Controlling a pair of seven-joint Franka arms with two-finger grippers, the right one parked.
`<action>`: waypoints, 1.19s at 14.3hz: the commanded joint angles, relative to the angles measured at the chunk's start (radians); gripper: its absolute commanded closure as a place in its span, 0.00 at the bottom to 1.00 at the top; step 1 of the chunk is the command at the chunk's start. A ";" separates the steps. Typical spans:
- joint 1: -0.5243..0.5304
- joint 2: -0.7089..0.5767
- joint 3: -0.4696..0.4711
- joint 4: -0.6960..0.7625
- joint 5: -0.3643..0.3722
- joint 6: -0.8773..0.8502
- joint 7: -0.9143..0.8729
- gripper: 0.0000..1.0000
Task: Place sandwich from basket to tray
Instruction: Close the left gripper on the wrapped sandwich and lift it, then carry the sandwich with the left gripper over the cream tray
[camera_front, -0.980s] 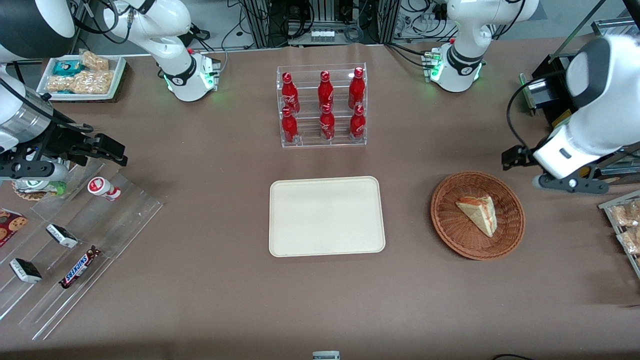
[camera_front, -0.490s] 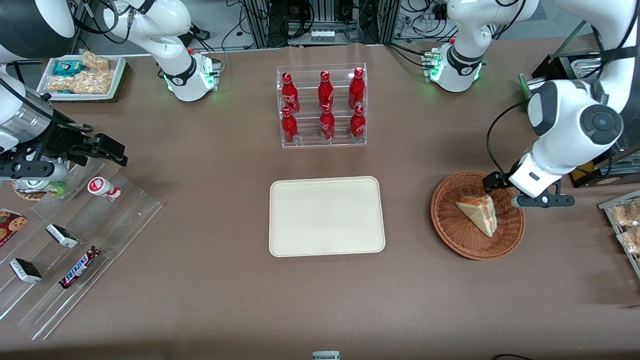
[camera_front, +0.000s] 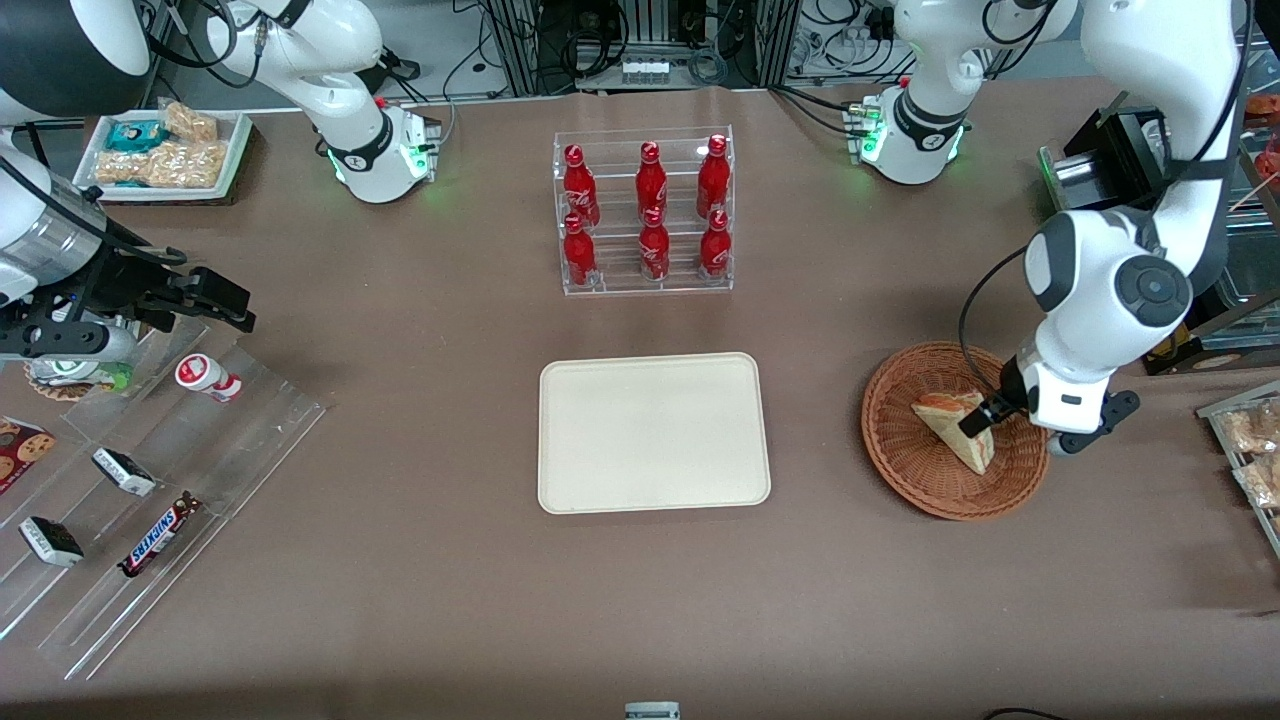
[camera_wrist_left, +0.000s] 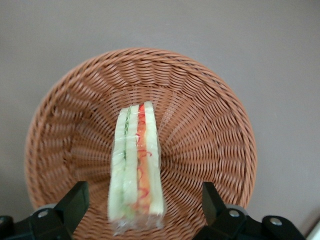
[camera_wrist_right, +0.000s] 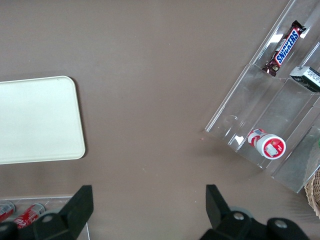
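Sandwich (camera_wrist_left: 136, 165) in basket (camera_wrist_left: 210, 125) lies below spread fingers of tool (camera_wrist_left: 142, 205).

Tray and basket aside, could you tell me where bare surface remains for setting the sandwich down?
The tray is wholly bare. Bare table runs between tray and basket, and nearer the camera. The basket is bare around the edges: the sandwich fills its middle, with the gripper open over it.

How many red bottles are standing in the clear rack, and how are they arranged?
6. The red bottles stand in the clear rack: three in the upper row, three in the lower row nearer the tray. None seems hidden. The gripper is open above the sandwich in the basket.
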 joint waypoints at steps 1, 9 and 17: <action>0.001 0.051 -0.004 0.007 0.006 0.026 -0.118 0.00; -0.007 0.057 -0.007 0.046 0.006 -0.073 -0.112 0.92; -0.196 0.100 -0.076 0.269 -0.019 -0.265 -0.137 0.91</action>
